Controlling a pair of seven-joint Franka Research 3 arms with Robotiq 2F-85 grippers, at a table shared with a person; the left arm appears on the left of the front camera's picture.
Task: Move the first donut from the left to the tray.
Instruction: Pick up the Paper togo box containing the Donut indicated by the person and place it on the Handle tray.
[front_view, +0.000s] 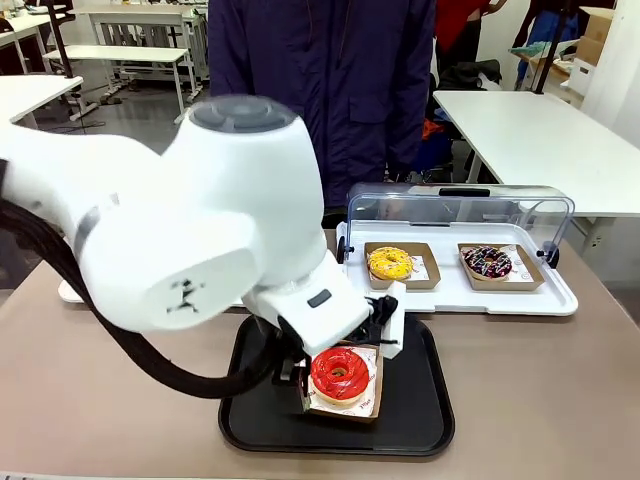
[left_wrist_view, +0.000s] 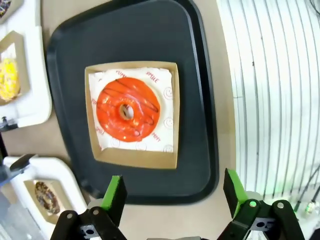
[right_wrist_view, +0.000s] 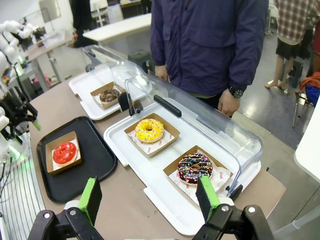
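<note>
Left wrist view: red-glazed donut (left_wrist_view: 128, 115) is sitting in its cardboard holder (left_wrist_view: 134, 114) on the black tray (left_wrist_view: 195, 100) (left fingers (left_wrist_view: 116, 197) released, right fingers (right_wrist_view: 91, 197) spread, both holding nothing).

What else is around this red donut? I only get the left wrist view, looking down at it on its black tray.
Observer: A person in a dark blue jacket stands at the far side of the table.
Operator: Is the yellow one at my picture's edge covered up?
Observer: No. The clear lid behind the yellow donut is raised open.
Operator: And the other arm?
Observer: The right gripper hangs open off to the side of the white display tray, holding nothing.
</note>
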